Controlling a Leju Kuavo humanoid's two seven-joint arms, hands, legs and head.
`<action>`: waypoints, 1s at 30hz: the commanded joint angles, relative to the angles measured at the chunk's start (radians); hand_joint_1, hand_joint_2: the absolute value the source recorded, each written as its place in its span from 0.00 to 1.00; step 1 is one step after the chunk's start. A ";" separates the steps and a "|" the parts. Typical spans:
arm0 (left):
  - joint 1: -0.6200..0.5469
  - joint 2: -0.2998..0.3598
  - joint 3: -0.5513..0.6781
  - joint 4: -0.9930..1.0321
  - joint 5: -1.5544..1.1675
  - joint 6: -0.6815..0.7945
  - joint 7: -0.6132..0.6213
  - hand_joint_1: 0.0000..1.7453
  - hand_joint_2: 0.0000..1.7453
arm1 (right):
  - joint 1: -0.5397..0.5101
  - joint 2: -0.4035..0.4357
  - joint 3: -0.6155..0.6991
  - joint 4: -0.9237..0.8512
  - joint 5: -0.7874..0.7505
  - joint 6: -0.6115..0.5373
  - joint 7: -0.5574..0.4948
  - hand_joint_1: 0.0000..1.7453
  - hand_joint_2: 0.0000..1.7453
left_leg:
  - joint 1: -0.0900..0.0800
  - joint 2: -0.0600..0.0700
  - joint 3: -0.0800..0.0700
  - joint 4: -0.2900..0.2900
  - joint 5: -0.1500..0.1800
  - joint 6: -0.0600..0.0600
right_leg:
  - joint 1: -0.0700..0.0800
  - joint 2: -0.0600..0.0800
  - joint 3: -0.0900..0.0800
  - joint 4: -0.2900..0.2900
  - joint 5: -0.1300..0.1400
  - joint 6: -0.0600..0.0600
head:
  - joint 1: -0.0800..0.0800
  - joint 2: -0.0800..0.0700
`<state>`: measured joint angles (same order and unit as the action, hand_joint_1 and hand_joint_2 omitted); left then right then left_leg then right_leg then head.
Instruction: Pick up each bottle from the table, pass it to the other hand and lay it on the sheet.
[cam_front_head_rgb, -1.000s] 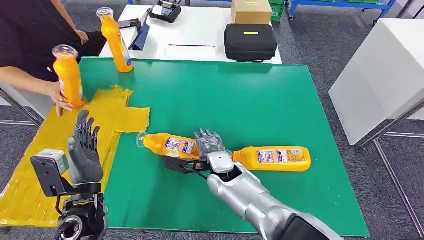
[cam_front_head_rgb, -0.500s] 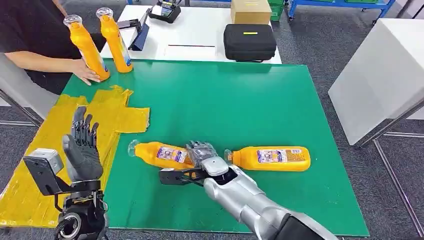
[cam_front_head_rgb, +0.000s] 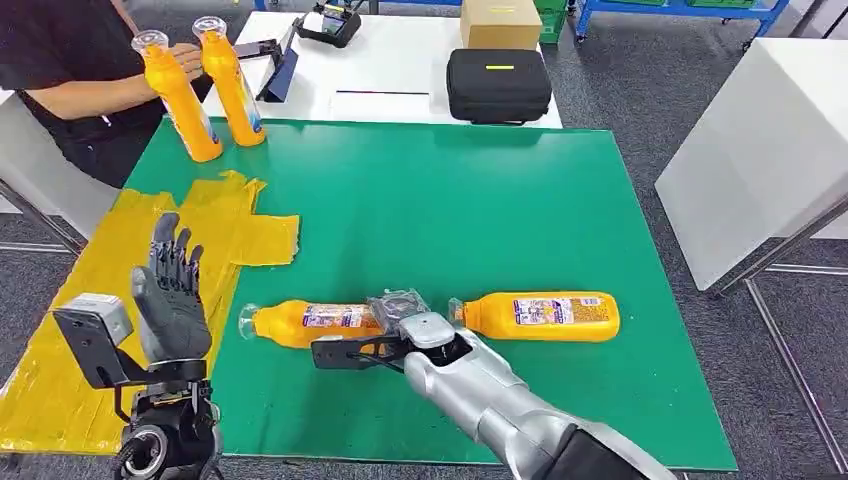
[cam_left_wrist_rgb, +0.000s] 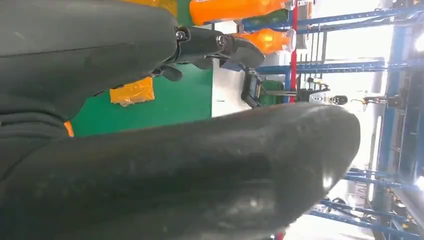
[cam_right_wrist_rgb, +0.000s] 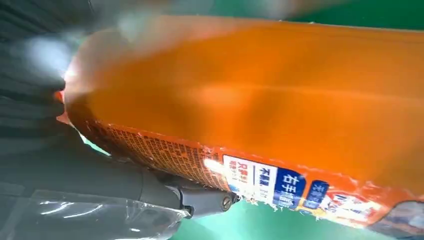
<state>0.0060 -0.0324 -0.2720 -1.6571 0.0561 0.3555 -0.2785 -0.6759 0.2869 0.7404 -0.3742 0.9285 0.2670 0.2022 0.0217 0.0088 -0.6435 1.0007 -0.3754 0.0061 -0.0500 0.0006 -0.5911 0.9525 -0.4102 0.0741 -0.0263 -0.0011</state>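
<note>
Head view: right hand (cam_front_head_rgb: 400, 318) clamped, fingers (cam_front_head_rgb: 395, 303) wrapped over the base end of an orange bottle (cam_front_head_rgb: 300, 323) held on its side, low at the green table (cam_front_head_rgb: 480, 200), cap end toward 9 o'clock. Whether lifted clear or resting on the mat, hard to tell. Left hand (cam_front_head_rgb: 170, 300) raised at 9 o'clock of that bottle, palm upright, fingers apart and empty, near but not touching.

Judged as the grasp step, hand just closed. Next move likely calls for lifting the bottle if not already clear, then bringing its free cap end into the waiting left palm, closing there before the right lets go, then laying it on the yellow sheet (cam_front_head_rgb: 70, 330) at the table's 8 o'clock edge.

Right wrist view: bottle close and blurred, smooth orange plastic with a printed label (cam_right_wrist_rgb: 270, 182) around its body, likely slippery under a loose hold.

Second orange bottle (cam_front_head_rgb: 540, 316) lying on the table at 3 o'clock of the right hand. Two more bottles (cam_front_head_rgb: 232, 85) upright at the far 11 o'clock corner, beside a person (cam_front_head_rgb: 70, 60).
</note>
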 joint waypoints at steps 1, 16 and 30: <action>-0.002 -0.019 0.052 0.046 0.098 -0.080 0.075 0.00 0.00 | 0.024 -0.037 -0.126 -0.032 -0.158 -0.073 -0.027 1.00 1.00 | 0.001 -0.002 0.002 -0.001 -0.001 0.000 | 0.001 -0.002 0.003 -0.001 -0.001 -0.004 | 0.000 0.000; 0.114 -0.047 0.199 -0.039 0.174 -0.037 0.076 0.00 1.00 | 0.245 -0.187 -0.253 -0.588 -0.545 -0.261 -0.068 1.00 1.00 | 0.001 -0.002 0.000 0.001 -0.003 0.001 | 0.002 -0.002 0.003 0.000 -0.003 -0.005 | 0.000 0.000; 0.111 0.012 0.009 -0.013 0.418 -0.190 0.108 0.00 1.00 | 0.305 -0.205 -0.077 -0.694 -0.509 -0.355 -0.141 1.00 1.00 | 0.000 -0.002 -0.002 0.000 -0.001 0.000 | 0.001 -0.002 0.000 0.000 -0.002 -0.004 | 0.000 0.000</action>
<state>0.1367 -0.0664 -0.1414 -1.6991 0.4460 0.1915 -0.1709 -0.3870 0.1182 0.5280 -0.9820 0.3800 -0.0824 0.0637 0.0215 0.0083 -0.6476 1.0008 -0.3754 0.0063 -0.0501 0.0001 -0.5937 0.9524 -0.4102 0.0743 -0.0259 -0.0011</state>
